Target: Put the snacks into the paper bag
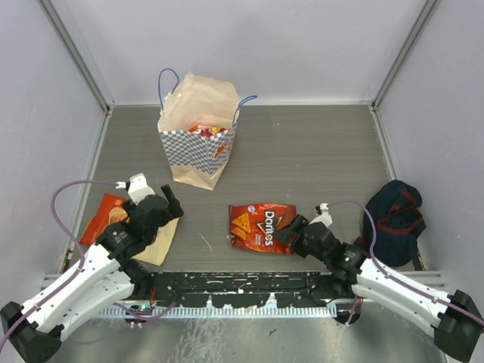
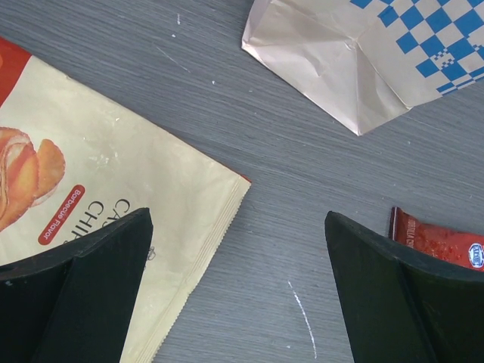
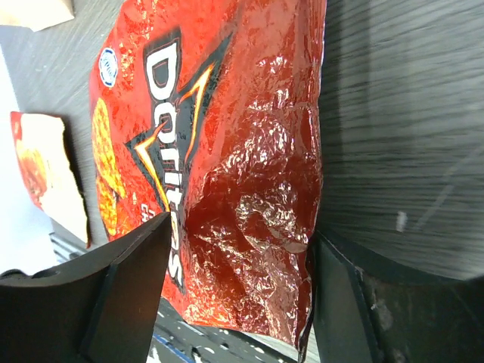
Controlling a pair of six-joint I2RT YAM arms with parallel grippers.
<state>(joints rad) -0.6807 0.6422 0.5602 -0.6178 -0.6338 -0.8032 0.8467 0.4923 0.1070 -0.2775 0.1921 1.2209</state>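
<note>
Top external view first: where do we have open room on the bench (image 1: 318, 151)?

Bare dark grey, wood-grained surface runs across the far part of the right half and the far right corner. The paper bag (image 1: 198, 128) stands upright at the far left-centre, close to the left arm but well apart from the right arm. Its mouth is open upward and bright packets (image 1: 206, 130) show inside.

And the edges?

Pale grey walls (image 1: 265, 45) close in three sides, and a scuffed black rail (image 1: 242, 281) runs along the near edge. A navy cloth bag (image 1: 395, 218) with red trim is slumped by the right edge, near the right arm.

What can we read on the snacks lying out on the bench?

The red bag (image 1: 261, 227) lies flat near the middle of the near edge and says "Doritos" in white. The cream and orange packet (image 1: 113, 219) lies at the near left, partly under the left arm. In the left wrist view we read "Barbecue Flavor" on a red tag, with the letters "CHIP" beside it.

The end effectors?

The left end effector (image 1: 172, 204) hangs spread wide with nothing between its fingers, one finger over the packet's corner and bare bench in the gap. The right end effector (image 1: 288, 234) is also spread wide, straddling the right end of the red bag. We cannot tell whether its fingers press the foil.
</note>
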